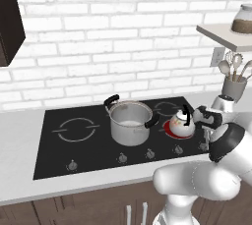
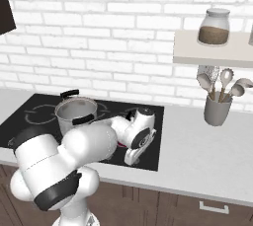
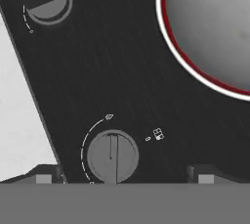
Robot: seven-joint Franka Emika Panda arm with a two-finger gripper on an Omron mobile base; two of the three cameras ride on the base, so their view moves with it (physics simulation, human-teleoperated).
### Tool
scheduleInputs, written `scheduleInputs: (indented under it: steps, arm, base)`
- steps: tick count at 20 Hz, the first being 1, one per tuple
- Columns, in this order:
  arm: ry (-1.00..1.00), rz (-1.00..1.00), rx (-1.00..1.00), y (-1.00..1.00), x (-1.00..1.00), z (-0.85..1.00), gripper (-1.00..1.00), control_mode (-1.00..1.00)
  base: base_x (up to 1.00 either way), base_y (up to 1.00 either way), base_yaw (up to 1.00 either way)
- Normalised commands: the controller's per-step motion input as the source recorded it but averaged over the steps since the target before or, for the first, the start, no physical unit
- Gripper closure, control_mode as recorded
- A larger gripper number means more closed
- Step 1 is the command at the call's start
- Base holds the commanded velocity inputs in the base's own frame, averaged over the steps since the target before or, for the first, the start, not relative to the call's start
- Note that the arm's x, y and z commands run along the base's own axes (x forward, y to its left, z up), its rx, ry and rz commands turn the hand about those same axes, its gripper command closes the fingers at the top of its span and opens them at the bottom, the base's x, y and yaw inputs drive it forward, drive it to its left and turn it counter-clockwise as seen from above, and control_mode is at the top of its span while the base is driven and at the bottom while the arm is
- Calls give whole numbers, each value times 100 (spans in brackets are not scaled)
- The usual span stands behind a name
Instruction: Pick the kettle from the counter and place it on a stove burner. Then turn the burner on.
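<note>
Even, soft light fills the kitchen, bright on the white brick wall [image 1: 123,32] and the pale tabletop [image 1: 19,135], with no hard-edged shadows anywhere. The black cooktop [image 1: 54,155] stays matt and free of glare. The steel pot [image 1: 129,123] and the kettle [image 1: 181,123] carry only mild sheen, and a red glow rims the kettle's base. Both base views look slightly soft and coarse; the hand view is sharper, the knob [image 3: 112,155] crisp.

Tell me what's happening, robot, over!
Gripper open, over a stove knob. Kettle sits on the red-glowing burner. Steel pot beside it, clear of the hand.
</note>
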Motion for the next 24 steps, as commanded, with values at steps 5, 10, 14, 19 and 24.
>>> scheduleInputs:
  steps: [5, 10, 14, 19, 24]
  arm:
    - [-8, -3, -2, 14, -21, 84, -100, -100]
    - [-9, -9, -4, 14, -22, 80, -100, -100]
    - [0, -26, -1, 19, -23, 69, -100, -100]
    - [-4, -41, -5, 49, -3, 59, -100, -100]
    - [-12, -51, -1, 72, 0, 43, -100, -100]
  base:
    - [0, 0, 0]
    - [0, 0, 0]
    - [0, 0, 0]
    - [0, 0, 0]
    - [0, 0, 0]
